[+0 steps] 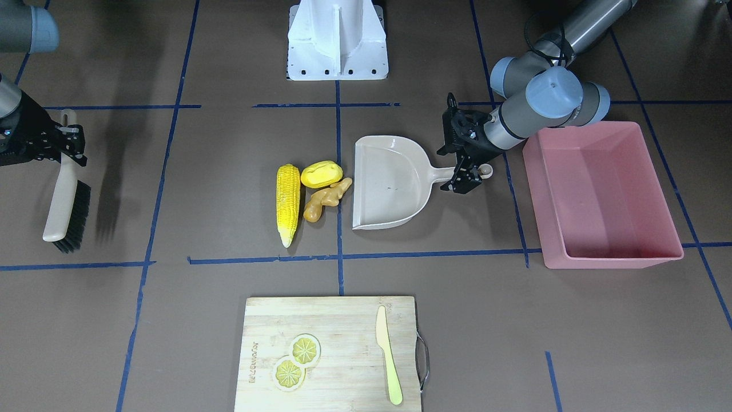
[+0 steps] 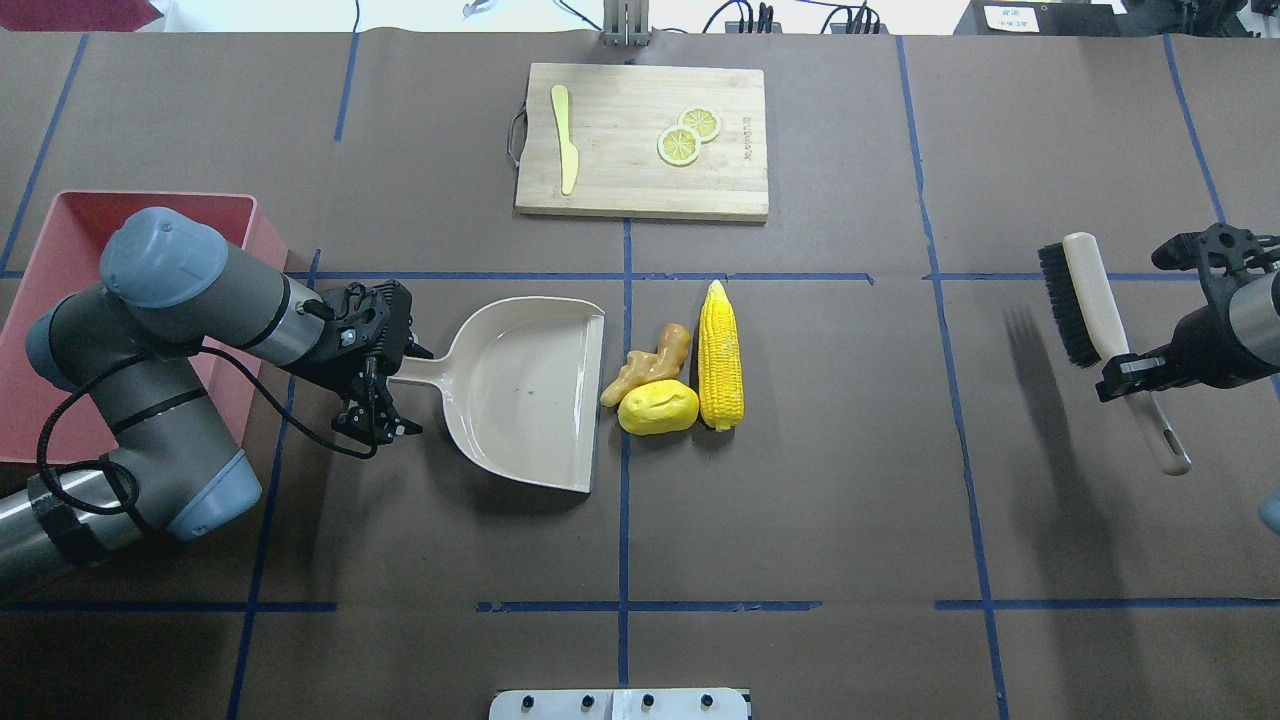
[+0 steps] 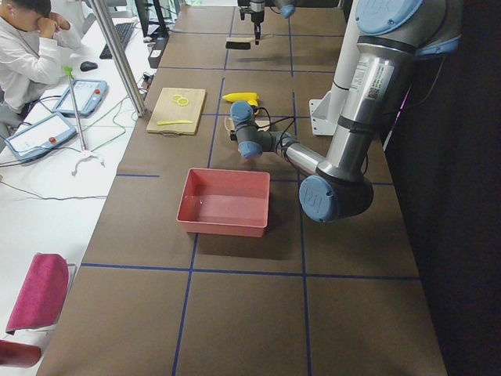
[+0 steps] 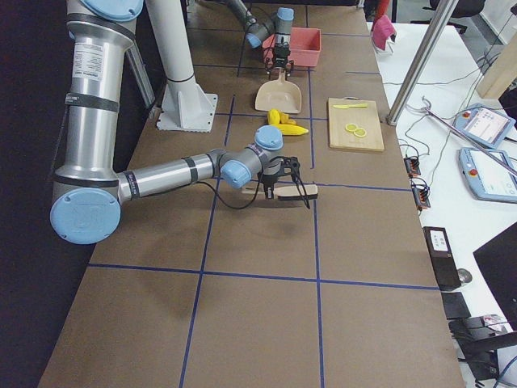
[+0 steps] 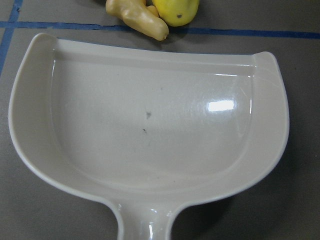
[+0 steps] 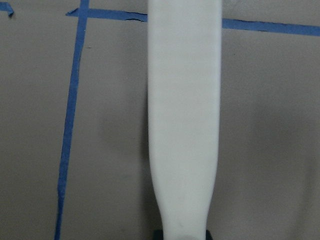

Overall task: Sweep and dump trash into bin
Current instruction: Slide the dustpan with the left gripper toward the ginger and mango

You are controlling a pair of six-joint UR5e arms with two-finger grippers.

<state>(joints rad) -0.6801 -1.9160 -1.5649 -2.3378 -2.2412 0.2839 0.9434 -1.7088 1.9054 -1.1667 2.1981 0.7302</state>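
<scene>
The trash lies together mid-table: a corn cob (image 1: 288, 203) (image 2: 721, 355), a yellow potato lump (image 1: 321, 173) (image 2: 657, 407) and a ginger root (image 1: 327, 199) (image 2: 650, 363). The beige dustpan (image 1: 389, 183) (image 2: 525, 385) (image 5: 150, 115) rests flat with its mouth right next to the ginger and potato. My left gripper (image 1: 450, 170) (image 2: 410, 390) is open, its fingers straddling the dustpan handle. The pink bin (image 1: 534, 194) (image 2: 70, 230) stands beside that arm. My right gripper (image 1: 66, 143) (image 2: 1135, 370) is shut on the handle of a brush (image 1: 66, 194) (image 2: 1085, 295) (image 6: 184, 115), held above the table, far from the trash.
A wooden cutting board (image 1: 343, 320) (image 2: 640, 185) lies at the operators' side, with a pale yellow knife (image 1: 389, 355) (image 2: 566, 150) and two lemon slices (image 1: 297, 360) (image 2: 688, 135). The robot's white base (image 1: 337, 40) stands behind the dustpan.
</scene>
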